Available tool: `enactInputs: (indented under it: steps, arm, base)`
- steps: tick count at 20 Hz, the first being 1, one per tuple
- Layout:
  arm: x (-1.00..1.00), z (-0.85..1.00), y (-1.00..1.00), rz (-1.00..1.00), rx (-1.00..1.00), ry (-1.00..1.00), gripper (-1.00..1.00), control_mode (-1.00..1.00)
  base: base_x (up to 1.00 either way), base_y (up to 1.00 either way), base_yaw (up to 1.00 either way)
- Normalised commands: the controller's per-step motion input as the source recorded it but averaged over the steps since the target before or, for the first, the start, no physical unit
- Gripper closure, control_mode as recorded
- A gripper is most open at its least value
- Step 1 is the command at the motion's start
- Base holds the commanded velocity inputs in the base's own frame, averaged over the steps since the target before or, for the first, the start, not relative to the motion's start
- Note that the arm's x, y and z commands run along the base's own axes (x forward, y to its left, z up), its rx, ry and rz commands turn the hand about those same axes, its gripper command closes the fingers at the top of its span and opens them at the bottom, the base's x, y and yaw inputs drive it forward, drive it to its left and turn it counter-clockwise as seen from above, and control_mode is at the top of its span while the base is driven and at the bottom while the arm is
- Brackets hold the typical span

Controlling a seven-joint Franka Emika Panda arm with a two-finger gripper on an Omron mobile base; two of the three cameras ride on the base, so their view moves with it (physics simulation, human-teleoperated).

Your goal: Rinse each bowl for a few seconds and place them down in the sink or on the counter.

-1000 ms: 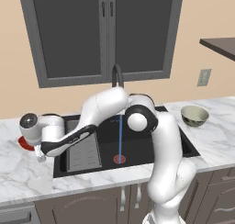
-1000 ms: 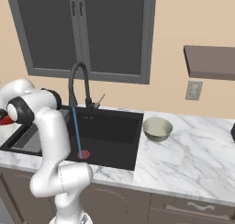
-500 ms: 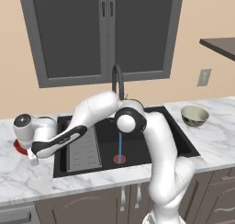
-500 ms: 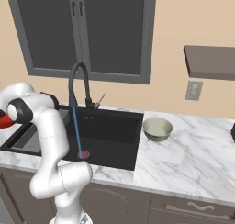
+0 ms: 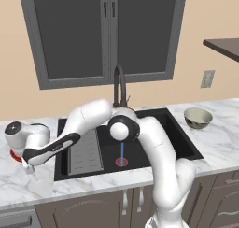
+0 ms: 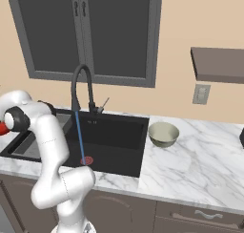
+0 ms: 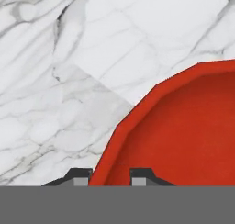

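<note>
Counter (image 7: 69, 81) bare beside red bowl (image 7: 183, 136) | gripper (image 7: 111, 175) straddles rim

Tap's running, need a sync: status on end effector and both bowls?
End effector straddling red bowl rim, over counter left of sink. Grey-beige bowl on counter, right side. Nothing in the way.

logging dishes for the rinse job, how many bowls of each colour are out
red bowl: 1
grey-beige bowl: 1
total: 2
</note>
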Motion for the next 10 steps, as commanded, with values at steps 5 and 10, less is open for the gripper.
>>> enactInputs:
  steps: [5,10]
  arm:
    - [-0.04,-0.03,0.10,0.02,-0.07,0.00,-1.00,-1.00]
    - [-0.13,0.02,0.08,0.02,-0.06,0.00,-1.00,-1.00]
  base:
    - [0.00,0.00,0.00]
    - [0.00,0.00,0.00]
